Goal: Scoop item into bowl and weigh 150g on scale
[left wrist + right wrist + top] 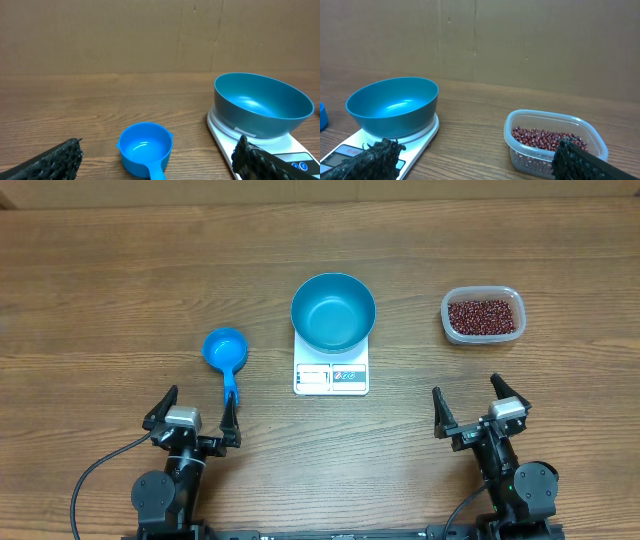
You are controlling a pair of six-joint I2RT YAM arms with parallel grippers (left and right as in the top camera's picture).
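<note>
Wooden table (100, 280), scale (331, 378) largely beneath blue bowl (333, 311), far edge unseen

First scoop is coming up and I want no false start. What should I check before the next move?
1. Bowl on scale, empty: ok.
2. Scale display zeroed: cannot tell.
3. Scoop empty, handle pointing toward left gripper: ok.
4. Beans in the uncovered tub: ok.
5. Left gripper and right gripper fingers open, holding nothing: ok.
</note>
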